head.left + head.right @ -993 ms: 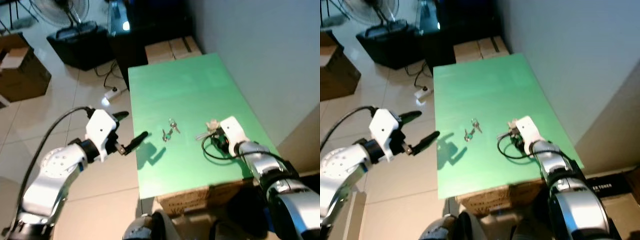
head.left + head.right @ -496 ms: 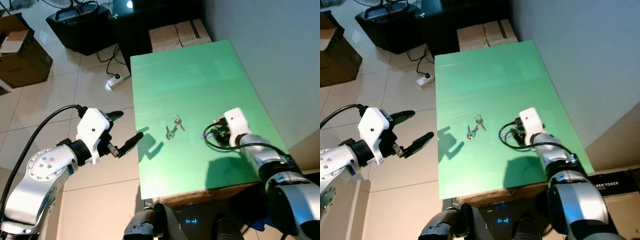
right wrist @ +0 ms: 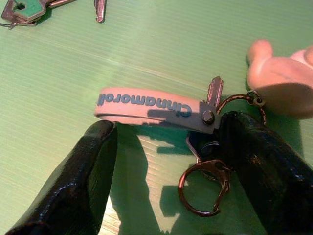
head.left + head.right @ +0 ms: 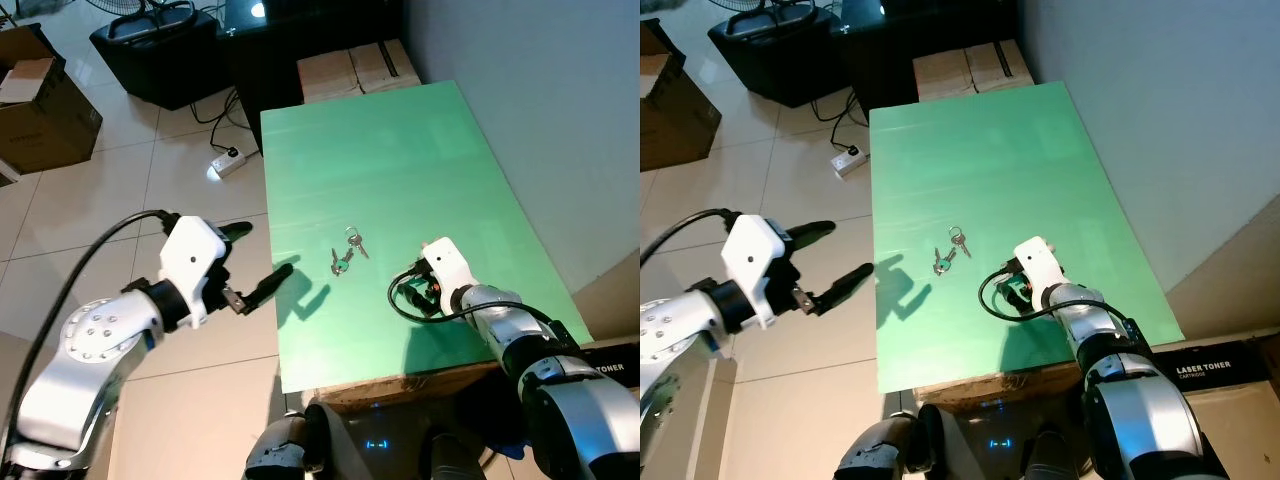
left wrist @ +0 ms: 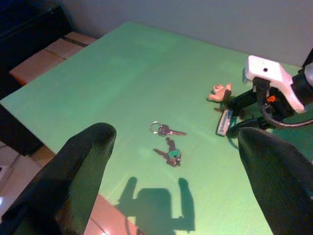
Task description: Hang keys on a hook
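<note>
I count three key sets on the green table [image 4: 400,150]: two loose sets [image 4: 345,253] mid-table, strap keychain [image 3: 161,105] between my right gripper's [image 3: 168,161] wide fingers. Left gripper [image 4: 262,258] wide, off-table.

bright, even indoor light from above. the left hand [image 4: 262,259] throws a sharp two-pronged shadow onto the green counter [image 4: 400,150], seen also in the left wrist view. glare spots whiten the floor tiles [image 4: 60,210]. head views are crisp; the near black fingers [image 3: 78,186] in both wrist views are soft and out of focus.
</note>
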### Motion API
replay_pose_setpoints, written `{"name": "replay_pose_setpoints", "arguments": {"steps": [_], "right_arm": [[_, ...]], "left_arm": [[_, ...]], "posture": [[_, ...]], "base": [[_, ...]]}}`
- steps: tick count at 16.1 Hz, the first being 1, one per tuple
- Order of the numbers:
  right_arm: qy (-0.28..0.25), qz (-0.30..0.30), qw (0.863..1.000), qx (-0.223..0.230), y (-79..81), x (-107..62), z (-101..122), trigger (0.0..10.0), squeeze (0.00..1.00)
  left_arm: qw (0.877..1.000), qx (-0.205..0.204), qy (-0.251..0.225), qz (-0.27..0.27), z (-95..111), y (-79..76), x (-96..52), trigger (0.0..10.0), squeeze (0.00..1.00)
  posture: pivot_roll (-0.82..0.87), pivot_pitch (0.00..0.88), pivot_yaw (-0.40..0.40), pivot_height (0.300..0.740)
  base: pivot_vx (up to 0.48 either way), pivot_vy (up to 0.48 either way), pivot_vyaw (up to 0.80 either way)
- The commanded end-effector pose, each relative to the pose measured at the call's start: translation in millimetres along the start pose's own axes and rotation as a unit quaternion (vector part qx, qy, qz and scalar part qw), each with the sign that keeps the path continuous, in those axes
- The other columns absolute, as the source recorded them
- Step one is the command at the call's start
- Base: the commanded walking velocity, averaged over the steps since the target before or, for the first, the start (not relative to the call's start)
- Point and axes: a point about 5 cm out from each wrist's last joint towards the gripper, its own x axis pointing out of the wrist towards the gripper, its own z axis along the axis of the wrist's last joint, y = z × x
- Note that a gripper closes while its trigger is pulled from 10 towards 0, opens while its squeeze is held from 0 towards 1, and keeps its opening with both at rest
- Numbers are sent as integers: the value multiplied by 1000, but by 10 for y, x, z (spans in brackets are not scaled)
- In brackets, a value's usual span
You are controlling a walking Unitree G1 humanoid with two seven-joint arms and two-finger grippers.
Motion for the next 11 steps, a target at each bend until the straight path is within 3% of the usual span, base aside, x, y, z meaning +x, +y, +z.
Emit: {"name": "replay_pose_setpoints", "arguments": {"steps": [1,7,11], "right_arm": [[12,22,1000,17,96,15,-92,10000,0],[-93,46,991,86,191,64,306,10000,0],[-141,-2,987,79,-25,-13,586,10000,0]], "left_arm": [[1000,1,4,3,-27,9,2,10000,0],[1000,5,-1,1,-36,47,65,10000,0],[1000,6,-4,-2,-29,60,91,10000,0]], "posture": [[166,226,173,740],[149,215,187,740],[145,223,190,740]], "base": [[0,0,0],[0,0,0],[0,0,0]]}}
